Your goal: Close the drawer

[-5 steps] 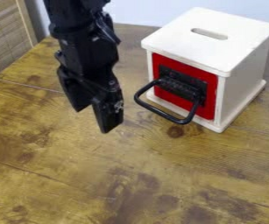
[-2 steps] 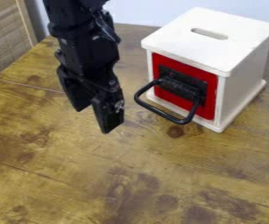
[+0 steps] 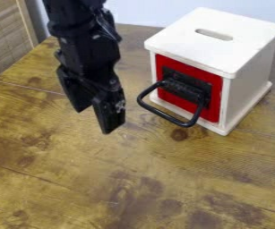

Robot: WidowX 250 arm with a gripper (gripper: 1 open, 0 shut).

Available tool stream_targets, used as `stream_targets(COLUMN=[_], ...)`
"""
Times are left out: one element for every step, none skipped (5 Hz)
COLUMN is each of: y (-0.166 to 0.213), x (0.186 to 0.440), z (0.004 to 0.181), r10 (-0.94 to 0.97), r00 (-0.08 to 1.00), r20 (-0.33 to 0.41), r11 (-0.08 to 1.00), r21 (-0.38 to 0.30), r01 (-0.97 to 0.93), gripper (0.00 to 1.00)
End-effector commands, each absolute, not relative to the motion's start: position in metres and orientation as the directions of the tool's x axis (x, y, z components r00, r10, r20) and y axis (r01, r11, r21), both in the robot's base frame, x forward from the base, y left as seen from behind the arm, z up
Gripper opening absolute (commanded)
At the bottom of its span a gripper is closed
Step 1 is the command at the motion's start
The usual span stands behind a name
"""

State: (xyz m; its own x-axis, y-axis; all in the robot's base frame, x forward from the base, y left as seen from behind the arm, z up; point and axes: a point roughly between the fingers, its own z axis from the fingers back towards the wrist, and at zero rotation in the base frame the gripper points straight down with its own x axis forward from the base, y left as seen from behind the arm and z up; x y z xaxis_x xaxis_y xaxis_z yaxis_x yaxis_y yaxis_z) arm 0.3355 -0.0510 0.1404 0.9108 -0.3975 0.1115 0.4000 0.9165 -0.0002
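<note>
The landmark is the pale wooden box [image 3: 215, 52], which stands on the brown wooden table [image 3: 68, 179]. The drawer [image 3: 167, 68] is in the front side of this box; its front is red, with a black fitting [image 3: 190, 87] in the middle. From the fitting, a black looped handle [image 3: 164, 117] sticks out in front of the box, over the table. In the top of the box there is one long slot [image 3: 214, 34]. The dark gripper [image 3: 94, 109] hangs above the table, to the picture's left of the box and apart from the handle. If its fingers are wide or narrow, I cannot tell. Behind the gripper, at the picture's left edge, is a slatted wooden panel [image 3: 4, 40].
</note>
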Motion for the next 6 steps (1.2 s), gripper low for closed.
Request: stream_targets(y=[-0.0448, -0.0453, -0.0467, -0.0478, -0.0488, -0.0496], x=[0.3447, 0.3479, 0.3473, 0.3457, 0.3443, 0.3427], z=[0.1542, 0.1547, 0.1538, 0.1529, 0.1536, 0.1543], r10=[-0.37, -0.364, -0.372, -0.384, -0.392, -0.395], r00=[0.916, 0.917, 0.915, 0.911, 0.907, 0.906], r20=[0.158, 0.16, 0.153, 0.151, 0.152, 0.154], r11=[0.928, 0.93, 0.927, 0.922, 0.919, 0.918], r21=[0.01, 0.017, 0.016, 0.017, 0.02, 0.021], r01=[0.373, 0.367, 0.374, 0.386, 0.393, 0.396], gripper=[1.0, 1.0, 1.0, 1.0, 1.0, 1.0])
